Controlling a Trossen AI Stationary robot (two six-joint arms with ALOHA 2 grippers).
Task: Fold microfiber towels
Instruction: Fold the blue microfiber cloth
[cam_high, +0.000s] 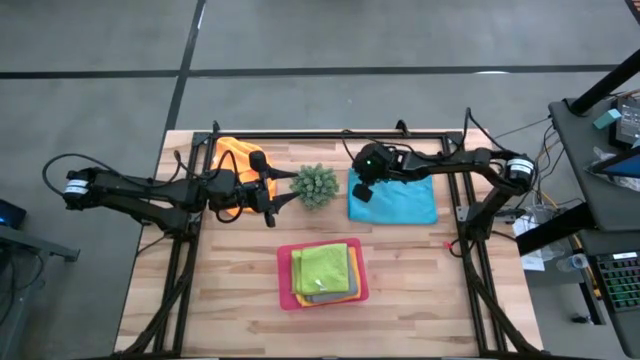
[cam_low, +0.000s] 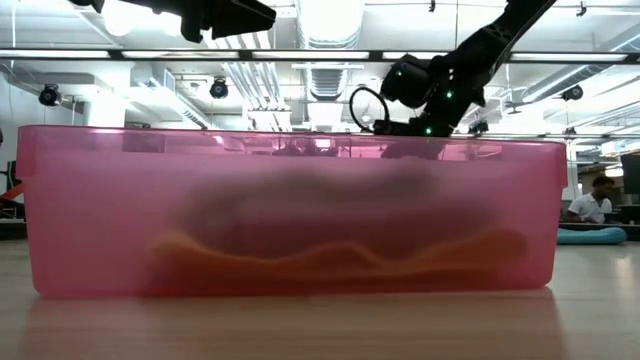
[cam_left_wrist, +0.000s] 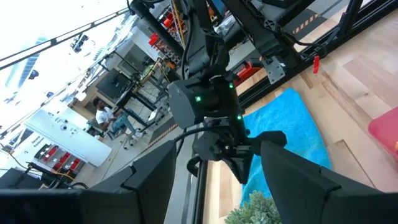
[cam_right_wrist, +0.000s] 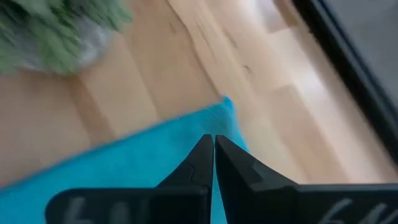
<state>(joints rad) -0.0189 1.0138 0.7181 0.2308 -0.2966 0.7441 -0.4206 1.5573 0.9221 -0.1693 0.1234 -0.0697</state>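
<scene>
A: What's in the pink tray (cam_high: 285, 270)?
B: Stacked fuzzy towels, the lime green towel (cam_high: 324, 268) on top; the low view shows an orange layer under a darker blur through its wall.
A: Left to right?
B: Left gripper (cam_high: 272, 198), jaws open, by the orange towel (cam_high: 236, 156); spiky plant (cam_high: 315, 185); right gripper (cam_right_wrist: 214, 147), jaws closed over the light blue towel (cam_high: 400, 200), flat on the wooden worktop (cam_high: 230, 300).

The light blue towel (cam_high: 398, 201) lies spread flat on the surface's right rear. The orange towel (cam_high: 236, 158) lies crumpled at the left rear. The lime green towel (cam_high: 324, 269) sits folded atop a front-centre stack.
</scene>
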